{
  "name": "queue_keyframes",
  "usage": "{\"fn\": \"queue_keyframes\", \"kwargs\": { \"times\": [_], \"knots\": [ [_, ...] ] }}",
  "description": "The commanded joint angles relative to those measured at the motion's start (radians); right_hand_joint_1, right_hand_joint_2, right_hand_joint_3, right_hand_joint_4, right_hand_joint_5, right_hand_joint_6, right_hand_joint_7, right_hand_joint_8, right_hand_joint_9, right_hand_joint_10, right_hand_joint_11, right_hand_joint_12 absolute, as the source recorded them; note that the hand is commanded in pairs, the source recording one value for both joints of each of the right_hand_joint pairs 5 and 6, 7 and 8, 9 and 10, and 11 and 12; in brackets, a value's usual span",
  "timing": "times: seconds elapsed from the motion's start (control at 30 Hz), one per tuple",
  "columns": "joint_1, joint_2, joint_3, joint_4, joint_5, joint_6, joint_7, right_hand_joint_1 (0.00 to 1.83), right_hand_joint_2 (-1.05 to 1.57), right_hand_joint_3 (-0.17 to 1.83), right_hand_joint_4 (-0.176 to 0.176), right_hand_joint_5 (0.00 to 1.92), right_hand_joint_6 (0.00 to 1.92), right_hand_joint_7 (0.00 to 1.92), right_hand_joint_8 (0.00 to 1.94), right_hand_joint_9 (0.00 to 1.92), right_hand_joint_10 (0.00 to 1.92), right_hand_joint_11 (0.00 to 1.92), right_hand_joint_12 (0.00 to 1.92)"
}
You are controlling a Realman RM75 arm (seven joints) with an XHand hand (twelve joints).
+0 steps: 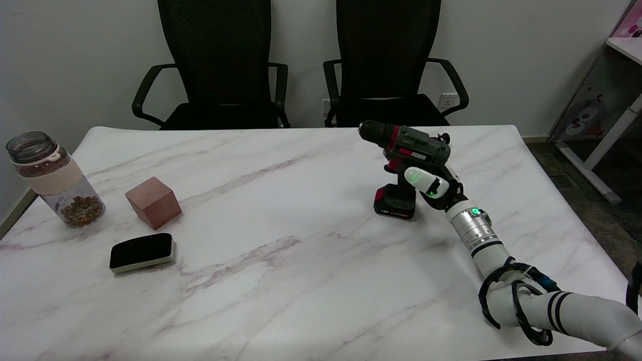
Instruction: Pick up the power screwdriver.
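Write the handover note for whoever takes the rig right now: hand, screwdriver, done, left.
Right hand: open at the handle of the power screwdriver, not yet holding it.
Screwdriver: upright right of the table's centre, chuck pointing left; whether its battery base is on or just above the tabletop, I cannot tell.
Done: reach.
Left: grasp it and lift it clearly off the table.
Elsewhere, at the left: jar, wooden block, eraser.

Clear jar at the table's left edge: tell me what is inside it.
The clear jar holds a low layer of small brown pieces at its bottom; above them it looks empty up to the band, and more brown shows just under the lid. A beige band wraps its upper part and hides what lies behind it. What the pieces are cannot be told.
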Motion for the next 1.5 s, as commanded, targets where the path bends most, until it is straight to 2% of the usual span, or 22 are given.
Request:
{"fn": "queue_keyframes", "kwargs": {
  "times": [0.03, 0.3, 0.4, 0.6, 0.8, 0.87, 0.97, 1.0, 1.07, 1.2, 1.33, 1.4, 1.5],
  "knots": [
    [0.007, 0.001, -0.005, -0.001, -0.029, -0.016, -0.004, 0.96, -0.17, 0.77, 0.176, 0.62, 0.62, 0.62, 0.62, 0.46, 0.46, 0.56, 0.56],
    [0.021, -0.001, -0.005, -0.003, -0.081, -0.019, -0.006, 0.95, -0.19, 0.75, 0.175, 0.61, 0.61, 0.61, 0.61, 0.45, 0.45, 0.55, 0.55],
    [0.03, -0.001, -0.008, -0.008, -0.086, -0.019, -0.006, 0.97, -0.19, 0.74, 0.154, 0.6, 0.6, 0.6, 0.6, 0.45, 0.45, 0.56, 0.56],
    [0.036, -0.001, -0.008, -0.008, -0.095, -0.036, -0.006, 0.98, -0.18, 0.72, 0.147, 0.59, 0.59, 0.59, 0.59, 0.44, 0.44, 0.55, 0.55],
    [0.029, -0.001, -0.004, -0.005, -0.088, -0.042, -0.006, 1.04, 0.07, 0.51, 0.157, 0.65, 0.65, 0.65, 0.65, 0.49, 0.49, 0.58, 0.58],
    [0.025, -0.001, 0.001, -0.003, -0.088, -0.042, -0.006, 1.05, 0.14, 0.54, 0.158, 0.69, 0.69, 0.69, 0.69, 0.59, 0.59, 0.64, 0.64],
    [0.021, -0.001, 0.001, 0.0, -0.086, -0.042, -0.006, 1.06, 0.25, 0.62, 0.174, 0.75, 0.75, 0.75, 0.75, 0.87, 0.87, 0.84, 0.84],
    [0.021, -0.001, 0.001, 0.0, -0.086, -0.042, -0.006, 1.06, 0.26, 0.61, 0.175, 0.76, 0.76, 0.76, 0.76, 0.9, 0.9, 0.86, 0.86],
    [0.019, -0.001, 0.001, 0.003, -0.085, -0.044, -0.006, 1.09, 0.32, 0.62, 0.167, 0.8, 0.8, 0.8, 0.8, 1.04, 1.04, 0.94, 0.94],
    [0.018, -0.001, 0.002, 0.003, -0.085, -0.054, -0.006, 1.11, 0.39, 0.7, 0.149, 0.87, 0.87, 0.87, 0.87, 1.18, 1.18, 1.03, 1.03],
    [0.018, -0.001, 0.004, 0.003, -0.067, -0.065, -0.006, 1.11, 0.47, 0.8, 0.105, 0.93, 0.93, 0.93, 0.93, 1.36, 1.36, 1.16, 1.16],
    [0.018, -0.001, 0.004, 0.003, -0.057, -0.065, -0.006, 1.11, 0.59, 0.83, 0.045, 0.97, 0.97, 0.97, 0.97, 1.56, 1.56, 1.32, 1.32],
    [0.021, -0.001, 0.004, 0.003, -0.057, -0.067, -0.006, 1.09, 0.75, 0.8, 0.025, 1.01, 1.01, 1.01, 1.01, 1.77, 1.77, 1.53, 1.53]
  ]
}}
